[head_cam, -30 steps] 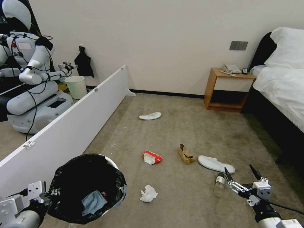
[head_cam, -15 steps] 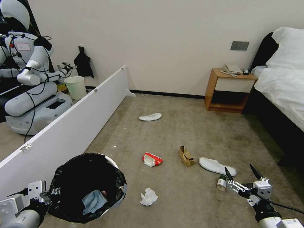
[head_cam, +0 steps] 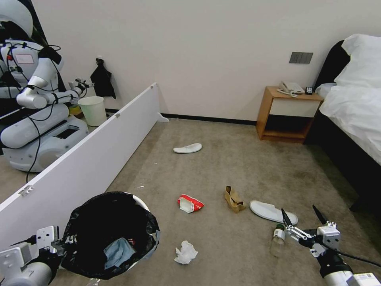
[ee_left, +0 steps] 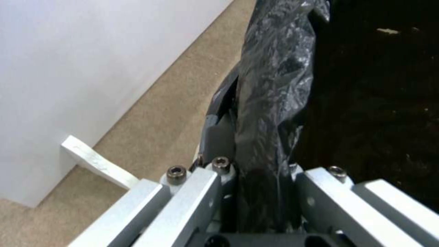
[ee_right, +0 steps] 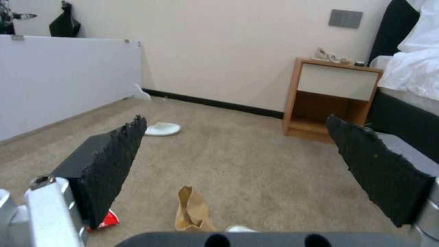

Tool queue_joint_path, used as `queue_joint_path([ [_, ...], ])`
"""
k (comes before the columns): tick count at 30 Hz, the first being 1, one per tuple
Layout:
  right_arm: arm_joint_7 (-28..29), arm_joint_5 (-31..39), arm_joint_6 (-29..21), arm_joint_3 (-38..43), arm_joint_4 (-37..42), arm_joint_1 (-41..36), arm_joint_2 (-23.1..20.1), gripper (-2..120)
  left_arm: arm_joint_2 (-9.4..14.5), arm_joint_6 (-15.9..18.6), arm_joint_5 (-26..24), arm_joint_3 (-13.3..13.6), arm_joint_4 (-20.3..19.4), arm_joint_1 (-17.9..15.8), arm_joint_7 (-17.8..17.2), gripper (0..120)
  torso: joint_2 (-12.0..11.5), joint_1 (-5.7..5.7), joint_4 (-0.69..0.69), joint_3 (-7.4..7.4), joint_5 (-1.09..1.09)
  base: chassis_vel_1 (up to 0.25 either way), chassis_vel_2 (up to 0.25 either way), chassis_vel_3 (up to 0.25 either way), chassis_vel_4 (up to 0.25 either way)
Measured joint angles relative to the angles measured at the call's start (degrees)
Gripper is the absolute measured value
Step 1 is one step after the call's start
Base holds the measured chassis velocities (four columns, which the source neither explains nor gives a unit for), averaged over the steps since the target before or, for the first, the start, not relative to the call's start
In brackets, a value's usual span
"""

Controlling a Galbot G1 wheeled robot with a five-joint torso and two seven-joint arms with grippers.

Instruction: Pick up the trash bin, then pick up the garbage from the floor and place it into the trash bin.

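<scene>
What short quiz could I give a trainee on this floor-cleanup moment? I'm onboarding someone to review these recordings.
1. True or false: the left tool is shut on the trash bin.
2. Which litter lies nearest the right tool? A) red-white wrapper B) clear bottle C) crumpled tissue
3. Fill in: a light-blue crumpled piece lies inside the ____.

Key: 1 true, it clamps the bag-covered rim. 2 B. 3 trash bin.

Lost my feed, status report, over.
Left gripper shut on trash bin rim. Right gripper open above clear bottle. Nothing in the way.
</scene>
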Motion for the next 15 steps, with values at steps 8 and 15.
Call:
queue_joint_path([
  [8, 0.0, 0.1, -0.1, 0.0, 0.0, 0.2, -0.1, 100, 0.0, 0.0, 0.0, 0.0, 0.0, -0.1, -0.1, 3, 0.0, 0.00, 0.00, 0.00, 0.00, -0.013, 0.008, 0.009, -0.006],
  [15, -0.1, 0.2, -0.2, 0.0, 0.0, 0.2, -0.2, 100, 0.0, 0.0, -0.1, 0.1, 0.0, -0.1, -0.1, 3, 0.0, 0.00, 0.00, 0.00, 0.00, 0.000, 0.000, 0.000, 0.000],
])
